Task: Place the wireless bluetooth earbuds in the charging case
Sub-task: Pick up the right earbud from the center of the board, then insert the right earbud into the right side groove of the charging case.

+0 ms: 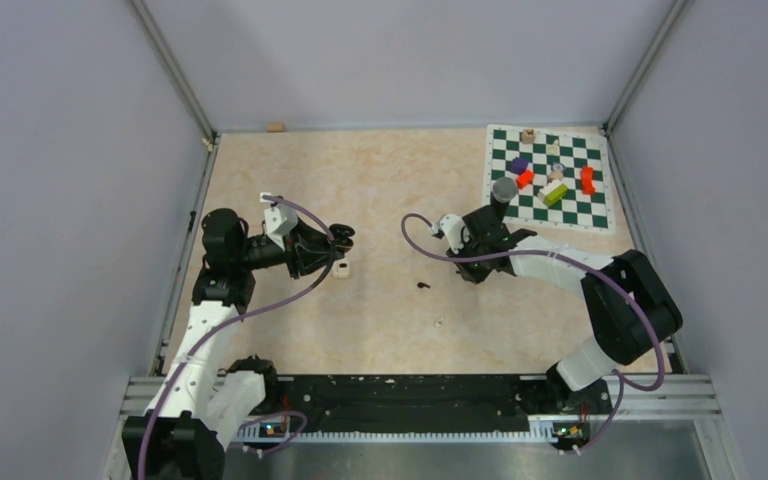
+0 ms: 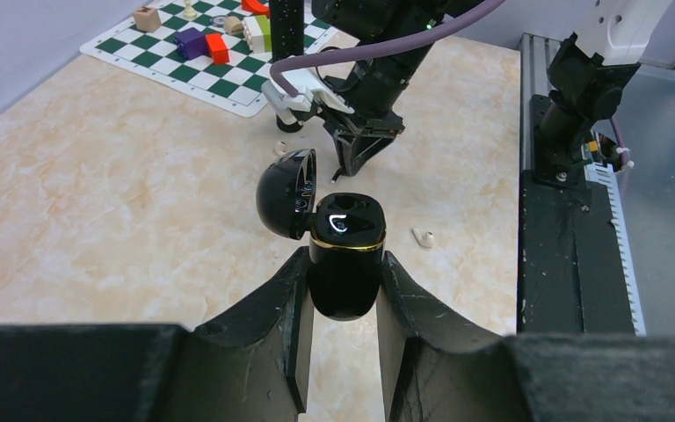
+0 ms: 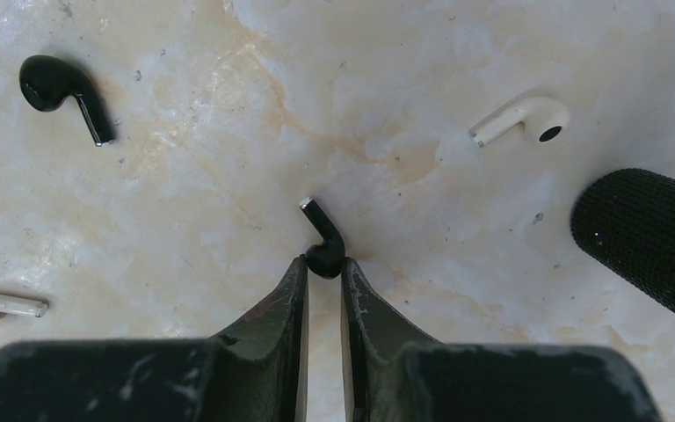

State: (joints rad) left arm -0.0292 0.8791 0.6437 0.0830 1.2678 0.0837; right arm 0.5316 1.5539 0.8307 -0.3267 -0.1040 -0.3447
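Right jaws pinch a black bud, stem pointing ahead; left jaws clamp the open case, seemingly well apart leftward

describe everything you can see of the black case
The case is glossy black and rounded, plastic by its look, with a thin gold band just under its top face, where a shallow recess catches the light. Its domed lid is hinged open, swung to one side and standing up. The case stands upright, pinched at its lower body between the fingers of the shut left gripper. Its base is held clear of the table.
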